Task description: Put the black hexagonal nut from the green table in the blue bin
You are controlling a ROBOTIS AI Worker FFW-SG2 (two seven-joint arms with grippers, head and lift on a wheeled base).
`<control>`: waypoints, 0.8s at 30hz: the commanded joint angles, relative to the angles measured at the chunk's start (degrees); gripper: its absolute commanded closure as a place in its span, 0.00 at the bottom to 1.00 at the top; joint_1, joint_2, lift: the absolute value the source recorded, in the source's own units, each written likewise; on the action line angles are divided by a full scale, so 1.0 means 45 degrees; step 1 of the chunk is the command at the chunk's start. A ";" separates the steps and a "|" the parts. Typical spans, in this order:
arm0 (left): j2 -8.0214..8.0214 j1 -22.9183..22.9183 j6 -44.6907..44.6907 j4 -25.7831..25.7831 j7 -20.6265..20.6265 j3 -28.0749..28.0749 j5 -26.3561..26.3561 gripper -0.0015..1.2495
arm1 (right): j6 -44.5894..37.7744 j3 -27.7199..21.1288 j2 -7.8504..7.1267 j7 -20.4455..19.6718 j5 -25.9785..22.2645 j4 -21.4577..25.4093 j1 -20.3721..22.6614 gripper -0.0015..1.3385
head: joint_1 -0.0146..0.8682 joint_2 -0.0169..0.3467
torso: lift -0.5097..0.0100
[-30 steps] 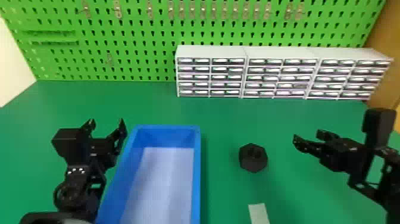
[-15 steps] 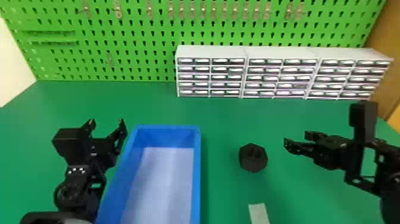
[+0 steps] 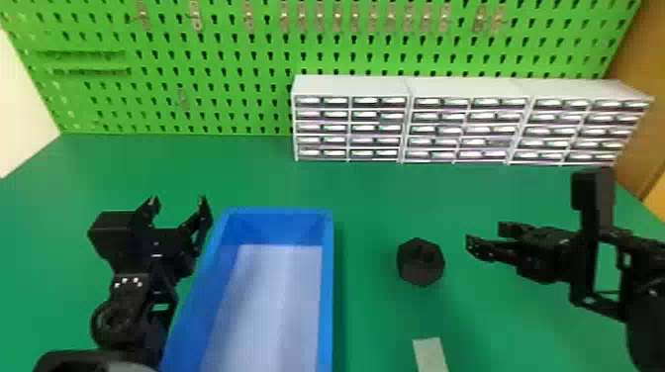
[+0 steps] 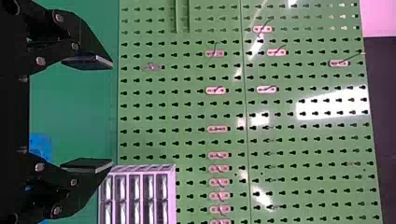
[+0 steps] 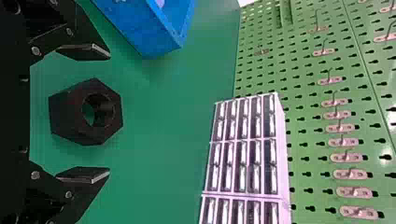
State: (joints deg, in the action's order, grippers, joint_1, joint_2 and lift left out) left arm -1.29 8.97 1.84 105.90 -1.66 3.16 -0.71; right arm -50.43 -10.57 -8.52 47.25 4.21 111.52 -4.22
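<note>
Judging by its thick, plain walls, the black hexagonal nut (image 5: 70, 111) should handle as a stiff, sturdy piece that won't crush; its weight is hard to tell, and its smooth sides might slip under a light pinch. It sits on the flat green surface (image 3: 376, 193), between the blue open-topped rectangular bin (image 3: 326, 292) and the black right end effector (image 3: 486, 236), whose two fingers are spread wide with nothing in them. The best hold looks to be across two opposite flats, low on the body; in the right wrist view corners point roughly at the fingers, so a small wrist turn may help. Since the earlier frames, the right end effector has moved nearer the nut; the black left end effector (image 3: 178, 199), spread and empty beside the bin, hasn't shifted, nor has the nut.
</note>
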 commanded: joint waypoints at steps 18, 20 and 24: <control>-0.0005 -0.0041 0.0000 -0.0017 -0.0001 -0.0058 0.0002 0.40 | -0.0317 0.0142 -0.0020 0.0847 0.0646 -0.0231 -0.0274 0.29 | 0.76 0.20 | 0.80; 0.0014 -0.0061 0.0000 -0.0017 -0.0001 -0.0058 0.0002 0.40 | -0.0317 0.0142 -0.0020 0.0867 0.0646 -0.0250 -0.0294 0.29 | 0.76 0.20 | 0.80; 0.0014 -0.0061 0.0000 -0.0017 -0.0001 -0.0058 0.0002 0.40 | -0.0434 0.0181 -0.0040 0.0906 0.0724 -0.0270 -0.0313 0.29 | 0.76 0.20 | 0.80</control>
State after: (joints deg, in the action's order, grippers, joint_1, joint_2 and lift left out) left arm -1.27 8.73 1.84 105.82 -1.67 2.90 -0.70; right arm -51.96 -9.91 -8.61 51.19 7.15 110.40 -5.51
